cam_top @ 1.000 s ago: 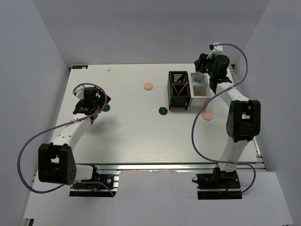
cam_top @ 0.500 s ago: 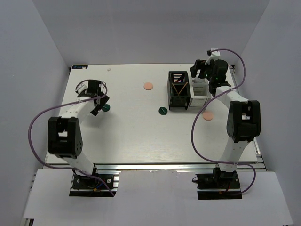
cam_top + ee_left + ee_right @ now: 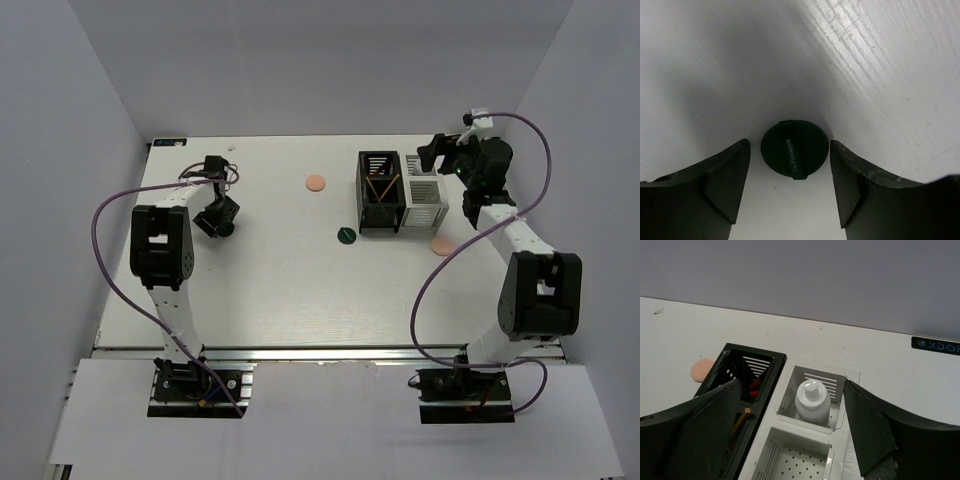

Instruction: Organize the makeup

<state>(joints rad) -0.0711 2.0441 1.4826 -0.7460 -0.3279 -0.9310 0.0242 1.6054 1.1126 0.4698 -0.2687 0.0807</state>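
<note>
Makeup lies nearest at the left jaws, where a dark-green disc [image 3: 794, 149] is seen flat on the white surface [image 3: 880, 60], set between the two tips and reaching a little beyond them. White lettering is carried along the raised band across its middle. The left jaws are spread just wider than the disc and nothing is gripped by them. A thin gap is visible at one tip, while contact at the other cannot be told. Well to the right of these jaws, a second dark-green disc [image 3: 346, 235] is found lying alone on the surface.

The right jaws are held wide apart, and nothing is held by them. Below the gap between their tips a white organizer [image 3: 795, 460] is seen. Its nearer compartment is shown with a perforated floor, and in the compartment just beyond it a white tube [image 3: 812, 400] is stood upright, cap uppermost. Just beside that box a black organizer [image 3: 765, 395] is set, partly covered by one tip. Dark-red pencils [image 3: 756, 384] and a tan stick [image 3: 742, 416] are seen leaning inside it. Farther out past that same tip, just beside the black box, a peach puff [image 3: 702, 369] is laid flat on the surface. In the overhead view a second peach puff [image 3: 443, 246] is seen on the base side of the right jaws, near the white organizer's corner. Farthest out, beyond the opposite tip, a dark sticker [image 3: 935, 345] with pale lettering is fixed to the surface by the wall
</note>
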